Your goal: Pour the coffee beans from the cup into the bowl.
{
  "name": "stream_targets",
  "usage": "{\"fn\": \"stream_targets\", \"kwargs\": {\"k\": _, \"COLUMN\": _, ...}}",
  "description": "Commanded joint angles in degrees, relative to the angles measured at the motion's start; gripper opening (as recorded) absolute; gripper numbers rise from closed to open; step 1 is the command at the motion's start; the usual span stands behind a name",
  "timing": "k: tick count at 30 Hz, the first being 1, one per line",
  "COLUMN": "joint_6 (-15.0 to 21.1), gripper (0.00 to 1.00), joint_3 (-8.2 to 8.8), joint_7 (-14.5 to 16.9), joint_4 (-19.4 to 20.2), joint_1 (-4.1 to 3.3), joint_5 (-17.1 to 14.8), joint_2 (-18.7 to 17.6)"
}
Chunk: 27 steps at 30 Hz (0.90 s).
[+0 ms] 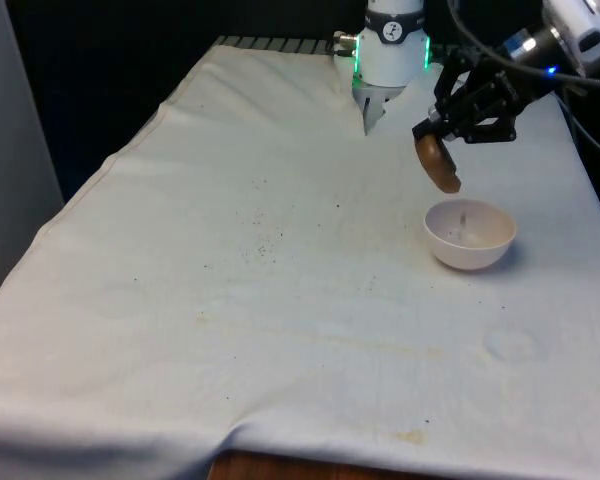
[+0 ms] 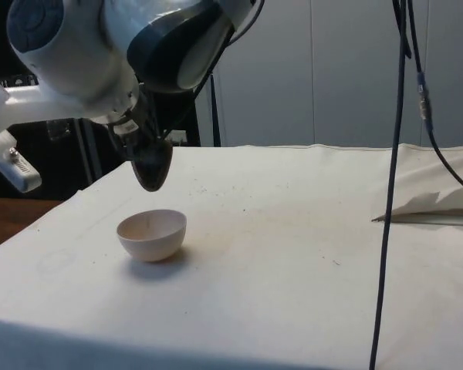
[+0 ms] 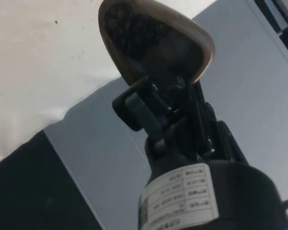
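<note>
The gripper [image 1: 442, 135] has its jaws clamped on the tilted brown cup [image 1: 438, 162], which hangs just above the white bowl [image 1: 470, 233], toward its eleven o'clock rim. Beans [image 3: 134, 33] remain inside the cup. To pour well, I'd center the lip over the bowl and tip slowly.

Open cloth [image 1: 260, 300] all round the lone bowl [image 1: 470, 234].

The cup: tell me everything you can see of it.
The cup is small and brown, wood-like, with a rounded body. The gripper holds it by the rim, fingers clamped on its wall. It hangs tilted steeply in the air, just above the bowl and towards its far edge, touching neither the bowl nor the cloth. In the wrist view its mouth shows, with dark coffee beans still packed inside. Some beans can be made out falling.
</note>
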State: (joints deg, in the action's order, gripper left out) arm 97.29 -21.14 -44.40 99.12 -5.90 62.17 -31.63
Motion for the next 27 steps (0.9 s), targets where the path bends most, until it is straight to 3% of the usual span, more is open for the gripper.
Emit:
{"fn": "stream_targets", "kwargs": {"k": 1, "joint_6": -1.2, "gripper": 0.00, "joint_3": -0.11, "joint_7": -0.5, "joint_4": -0.3, "joint_1": -0.52, "joint_5": 0.7, "joint_2": -0.3}}
{"fn": "stream_targets", "kwargs": {"k": 6, "joint_6": -3.3, "gripper": 0.00, "joint_3": -1.83, "joint_7": -2.5, "joint_4": -0.2, "joint_1": -0.57, "joint_5": 2.9, "joint_2": -0.9}}
{"fn": "stream_targets", "kwargs": {"k": 7, "joint_6": -2.9, "gripper": 0.00, "joint_3": -2.01, "joint_7": -2.2, "joint_4": -0.1, "joint_1": -0.11, "joint_5": 2.7, "joint_2": -0.7}}
{"fn": "stream_targets", "kwargs": {"k": 8, "joint_6": -3.6, "gripper": 0.00, "joint_3": -2.12, "joint_7": -2.9, "joint_4": -0.2, "joint_1": -0.57, "joint_5": 3.3, "joint_2": -1.0}}
{"fn": "stream_targets", "kwargs": {"k": 12, "joint_6": -4.9, "gripper": 0.00, "joint_3": -3.27, "joint_7": -4.4, "joint_4": -0.4, "joint_1": -0.80, "joint_5": 5.0, "joint_2": -1.9}}
{"fn": "stream_targets", "kwargs": {"k": 15, "joint_6": -5.7, "gripper": 0.00, "joint_3": -4.01, "joint_7": -4.9, "joint_4": -0.8, "joint_1": -0.86, "joint_5": 5.9, "joint_2": -2.5}}
{"fn": "stream_targets", "kwargs": {"k": 16, "joint_6": -5.0, "gripper": 0.00, "joint_3": -4.24, "joint_7": -5.0, "joint_4": -0.2, "joint_1": -0.34, "joint_5": 5.9, "joint_2": -2.1}}
{"fn": "stream_targets", "kwargs": {"k": 17, "joint_6": -6.0, "gripper": 0.00, "joint_3": -4.18, "joint_7": -5.0, "joint_4": -1.0, "joint_1": -0.86, "joint_5": 6.1, "joint_2": -2.8}}
{"fn": "stream_targets", "kwargs": {"k": 24, "joint_6": -8.6, "gripper": 0.00, "joint_3": -6.07, "joint_7": -5.6, "joint_4": -2.3, "joint_1": -0.97, "joint_5": 8.0, "joint_2": -4.3}}
{"fn": "stream_targets", "kwargs": {"k": 25, "joint_6": -8.3, "gripper": 0.00, "joint_3": -6.36, "joint_7": -5.6, "joint_4": -2.1, "joint_1": -0.52, "joint_5": 8.1, "joint_2": -4.3}}
{"fn": "stream_targets", "kwargs": {"k": 27, "joint_6": -9.1, "gripper": 0.00, "joint_3": -6.53, "joint_7": -5.8, "joint_4": -2.2, "joint_1": -0.92, "joint_5": 8.6, "joint_2": -4.4}}
